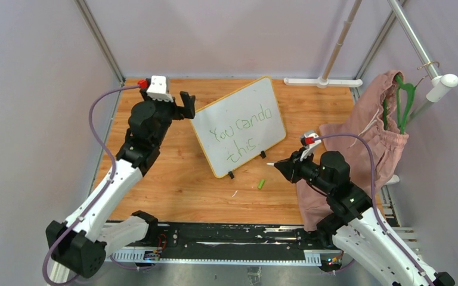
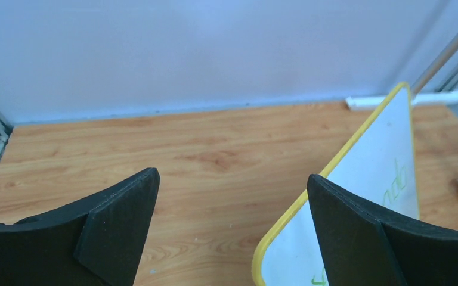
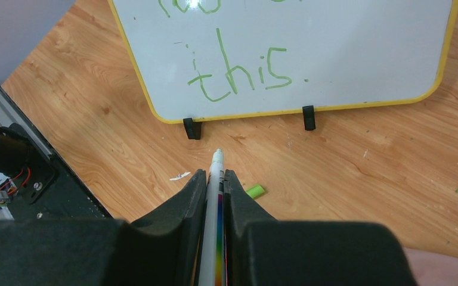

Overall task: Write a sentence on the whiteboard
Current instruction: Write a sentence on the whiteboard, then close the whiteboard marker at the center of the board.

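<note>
The whiteboard (image 1: 247, 98) stands tilted on two black feet mid-table, its yellow rim showing in the left wrist view (image 2: 358, 134) and in the right wrist view (image 3: 346, 59). The sentence (image 1: 241, 134) reads "You can do this" in green, in two lines; the right wrist view shows "this" (image 3: 238, 74). My left gripper (image 1: 188, 106) (image 2: 232, 176) is open beside the board's upper left edge, holding nothing. My right gripper (image 1: 279, 165) (image 3: 214, 174) is shut on a white marker (image 3: 217, 162), whose tip points at the table just in front of the board's feet.
A green marker cap (image 1: 262, 183) (image 3: 254, 190) lies on the wood near the right gripper, and a white scrap (image 1: 234, 193) lies to its left. A pink garment (image 1: 370, 128) hangs on a green hanger (image 1: 403, 101) at right. A white pole base (image 1: 322, 81) sits at the back.
</note>
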Robot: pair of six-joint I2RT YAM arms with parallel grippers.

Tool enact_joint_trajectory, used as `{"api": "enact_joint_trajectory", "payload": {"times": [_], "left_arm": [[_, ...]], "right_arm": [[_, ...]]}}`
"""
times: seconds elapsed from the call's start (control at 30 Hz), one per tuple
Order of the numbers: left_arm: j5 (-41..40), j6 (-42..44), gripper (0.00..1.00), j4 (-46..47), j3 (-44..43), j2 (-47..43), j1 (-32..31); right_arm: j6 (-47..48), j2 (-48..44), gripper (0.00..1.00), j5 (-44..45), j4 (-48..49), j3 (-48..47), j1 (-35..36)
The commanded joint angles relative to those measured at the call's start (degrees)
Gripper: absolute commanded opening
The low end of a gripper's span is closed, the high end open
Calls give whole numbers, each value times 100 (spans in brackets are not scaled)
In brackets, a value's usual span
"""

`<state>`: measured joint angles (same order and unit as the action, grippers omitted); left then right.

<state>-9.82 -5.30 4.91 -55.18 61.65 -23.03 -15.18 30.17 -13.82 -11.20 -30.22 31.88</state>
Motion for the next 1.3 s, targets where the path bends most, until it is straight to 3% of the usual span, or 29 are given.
{"api": "enact_joint_trajectory", "payload": {"times": [0.0,0.2,0.47,0.53,0.6,0.67,0.8,0.97,1.27], "left_arm": [[-113,-508,100,705,256,-619,-9],[1602,-660,100,-944,-255,-861,-45],[2168,-653,100,-1896,-148,-1387,-518],[1542,-264,100,-2436,-360,-1237,-1367],[565,81,100,-2743,-487,-1113,-2619],[-38,61,100,-2865,-557,-983,-3281],[-144,-476,100,-2722,-466,-666,-3683],[-852,-815,100,-2730,-555,95,-4333],[-517,-1777,94,-2656,-649,1339,-4448]], "right_arm": [[87,135,0,157,-186,-356,11],[-101,556,0,447,-789,-674,7],[-271,629,0,197,-796,-582,16],[-235,536,0,288,-801,-584,20],[-207,461,0,412,-925,-673,19],[-182,398,0,540,-1166,-788,17],[-284,176,0,968,-1518,-862,15],[-396,-220,0,1817,-1881,-782,15],[-505,-548,0,2892,-2341,-845,20]]}}
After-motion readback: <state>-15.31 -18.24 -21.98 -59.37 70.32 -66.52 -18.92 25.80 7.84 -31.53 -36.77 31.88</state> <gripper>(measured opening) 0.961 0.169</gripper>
